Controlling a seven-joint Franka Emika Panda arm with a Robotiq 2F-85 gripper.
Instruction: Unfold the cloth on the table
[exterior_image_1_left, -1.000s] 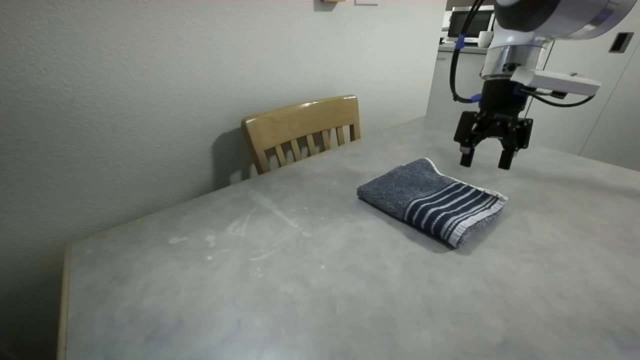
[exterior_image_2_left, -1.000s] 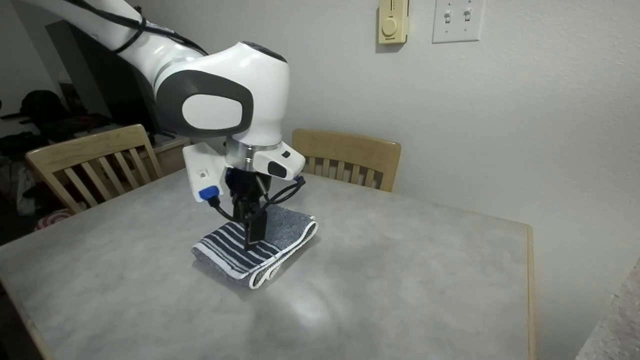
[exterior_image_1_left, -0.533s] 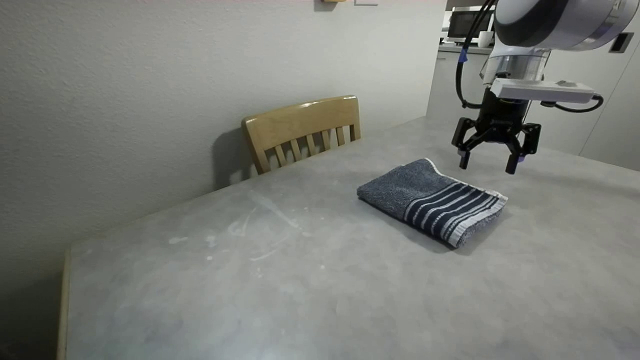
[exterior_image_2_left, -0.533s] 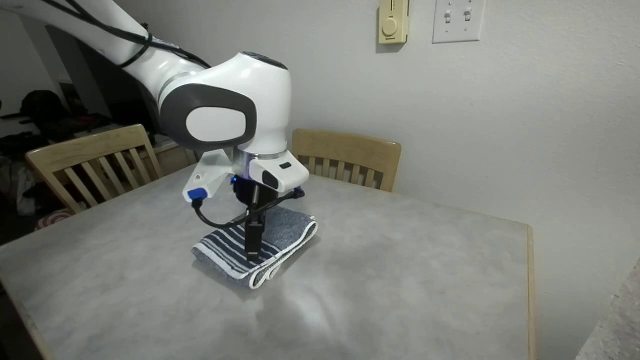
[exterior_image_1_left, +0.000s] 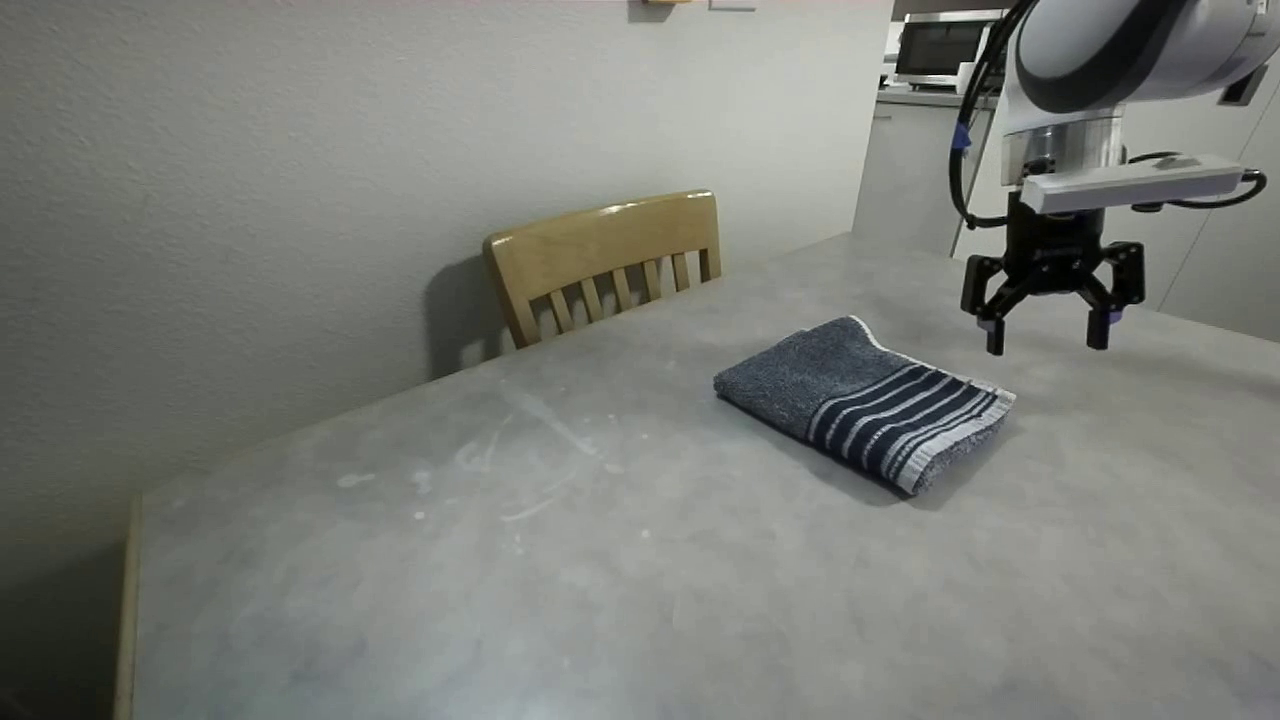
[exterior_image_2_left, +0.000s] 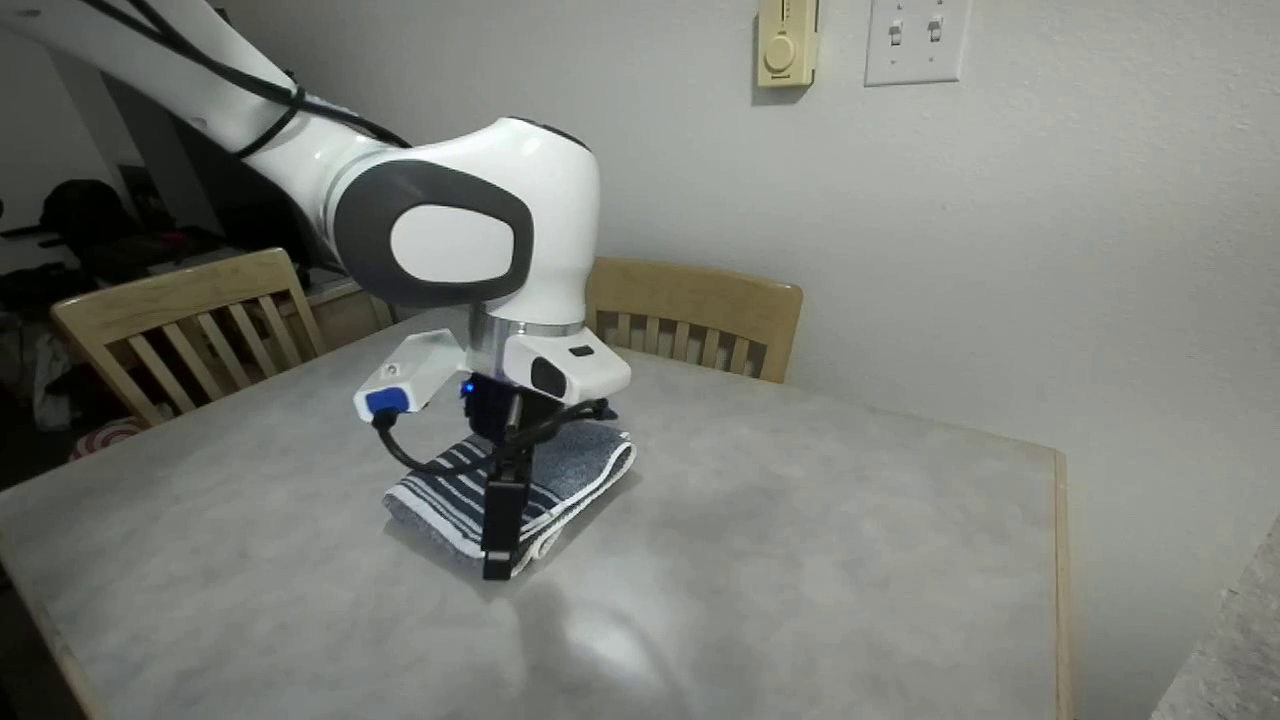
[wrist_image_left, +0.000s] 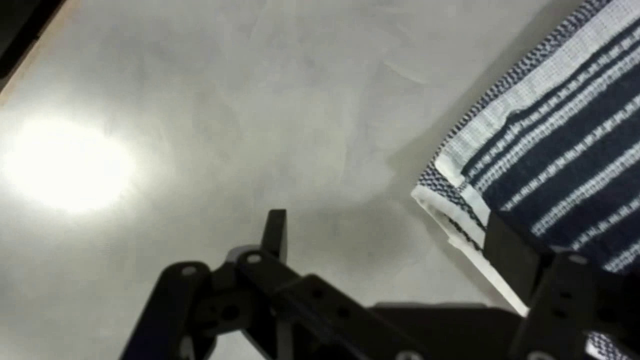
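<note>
The claw (exterior_image_1_left: 1046, 340) points straight down above the surface (exterior_image_1_left: 600, 560), its two fingers (exterior_image_1_left: 1098, 328) spread wide apart. A white arm (exterior_image_2_left: 560, 205) carries it. In the wrist view one fingertip covers part of the pale hem of the towel (wrist_image_left: 565, 150), while the other stands before the surface. In an exterior view a gap shows between fingertips and towel, so they are apart.

The towel lies folded in several layers on the surface, in from the edges and well apart from both corners that show along the wall (exterior_image_2_left: 950, 250). It is blue-grey, with white stripes on a dark band at one end; its plain end is the nearer to the edge along the wall. The surface is pale grey and mottled, with a light wooden strip (exterior_image_2_left: 1062, 580) at its edge. In an exterior view whitish marks (exterior_image_1_left: 553, 420) lie between the towel and the left corner.

A wooden chair (exterior_image_2_left: 697, 295) stands just beyond the edge along the wall, and another chair (exterior_image_2_left: 175, 297) beyond the left edge. On the wall are a cream thermostat (exterior_image_2_left: 787, 45) and a double light switch (exterior_image_2_left: 915, 40). Farthest off, past the surface's far corner, a microwave (exterior_image_1_left: 940, 50) sits on a counter (exterior_image_1_left: 915, 98).
</note>
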